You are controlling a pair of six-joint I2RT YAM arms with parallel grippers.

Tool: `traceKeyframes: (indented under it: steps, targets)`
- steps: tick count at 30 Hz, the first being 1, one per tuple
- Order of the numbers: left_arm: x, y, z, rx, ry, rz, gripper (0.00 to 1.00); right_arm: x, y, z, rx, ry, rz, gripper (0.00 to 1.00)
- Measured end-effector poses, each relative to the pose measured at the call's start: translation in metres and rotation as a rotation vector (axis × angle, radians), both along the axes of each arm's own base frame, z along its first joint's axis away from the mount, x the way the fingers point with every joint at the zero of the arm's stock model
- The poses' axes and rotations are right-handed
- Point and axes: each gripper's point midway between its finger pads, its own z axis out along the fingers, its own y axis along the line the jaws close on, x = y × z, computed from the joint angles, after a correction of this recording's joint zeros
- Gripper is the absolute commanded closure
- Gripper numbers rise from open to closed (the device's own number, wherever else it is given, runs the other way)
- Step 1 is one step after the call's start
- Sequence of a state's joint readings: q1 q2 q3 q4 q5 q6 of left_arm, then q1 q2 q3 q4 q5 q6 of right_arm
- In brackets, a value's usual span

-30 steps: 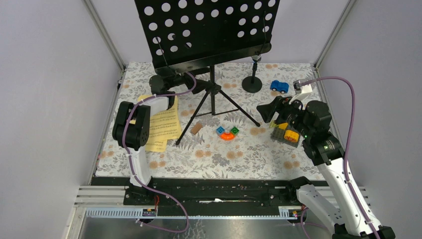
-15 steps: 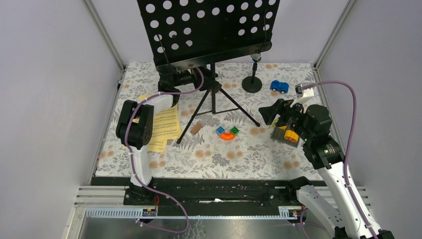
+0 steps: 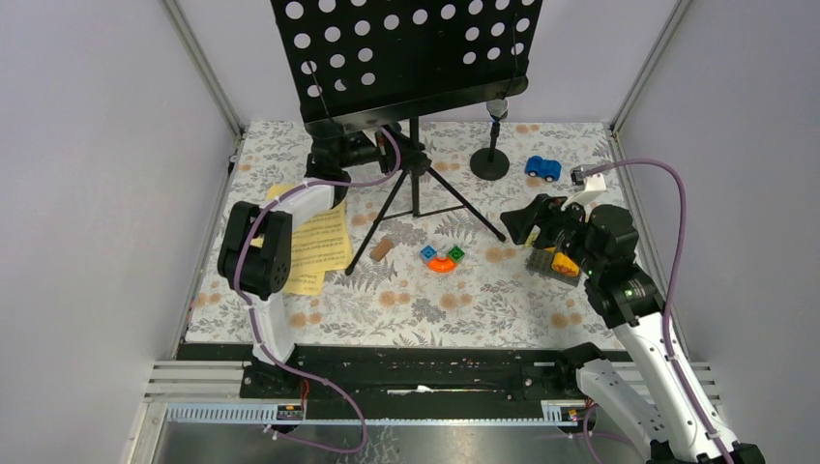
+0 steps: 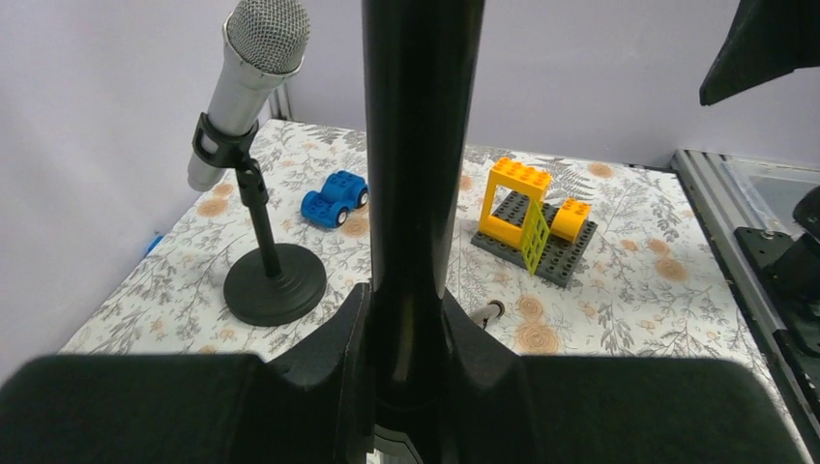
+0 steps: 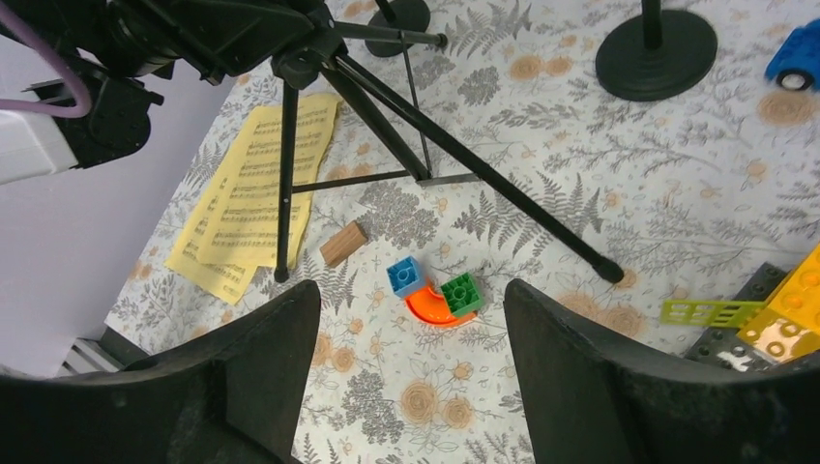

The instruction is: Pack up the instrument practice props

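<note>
Plain grey walls close in a bench covered with floral cloth. From above, we see the music rack standing upright at the middle of the far edge, its tripod legs spread on the cloth. Our left gripper reaches the rack's pole just under the perforated tray. The sheet-music pages lie flat near the left edge, partly under the left arm. A mic holder stands toward the far right corner, with the blue toy car just beside it. The orange curved block lies mid-bench, with a wooden block near it. Our right gripper hangs near the right edge, beside a brick build.

On the left wrist view, we find the left gripper clamped on the rack's pole, which rises between its fingers. Beyond it, the silver microphone leans in its holder.

On the right wrist view, the right gripper's jaws are spread wide with nothing between them. Below them lie the tripod legs, the yellow pages and the orange block. The round base of a second holder shows at the top edge.
</note>
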State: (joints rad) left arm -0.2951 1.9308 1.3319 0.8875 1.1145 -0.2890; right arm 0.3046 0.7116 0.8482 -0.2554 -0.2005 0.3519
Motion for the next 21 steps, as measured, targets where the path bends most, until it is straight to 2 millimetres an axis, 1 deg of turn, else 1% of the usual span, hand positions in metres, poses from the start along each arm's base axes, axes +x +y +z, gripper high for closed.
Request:
traceKeyframes:
  steps: [3,6,9,11,13,15,16,18,20,21]
  targets:
    - [-0.002,0.000,0.000,0.016,0.002,0.034,0.97,0.002,0.003,-0.010,0.032,0.036,-0.007,0.23]
    - [-0.004,-0.002,-0.001,0.051,0.005,0.079,1.00,0.008,0.008,-0.019,0.100,0.081,-0.023,0.22]
    - [-0.009,-0.010,-0.002,0.087,0.001,0.118,1.00,0.019,0.019,-0.030,0.238,0.138,-0.043,0.27]
    - [-0.015,-0.017,-0.003,0.101,0.006,0.133,1.00,0.029,0.029,-0.042,0.349,0.181,-0.053,0.30]
    - [-0.019,-0.021,-0.003,0.104,0.010,0.147,1.00,0.040,0.040,-0.060,0.466,0.251,-0.064,0.30]
    - [-0.021,-0.022,-0.004,0.104,0.015,0.166,1.00,0.049,0.049,-0.079,0.539,0.325,-0.097,0.30]
    - [-0.021,-0.021,-0.004,0.103,0.017,0.177,1.00,0.052,0.056,-0.083,0.563,0.348,-0.105,0.30]
    - [-0.022,-0.020,-0.005,0.096,0.017,0.197,1.00,0.052,0.076,-0.081,0.600,0.352,-0.091,0.30]
    - [-0.022,-0.018,-0.005,0.090,0.013,0.224,1.00,0.046,0.102,-0.070,0.644,0.331,-0.046,0.30]
    - [-0.023,-0.017,-0.005,0.088,0.011,0.233,0.93,0.044,0.111,-0.064,0.667,0.320,-0.026,0.30]
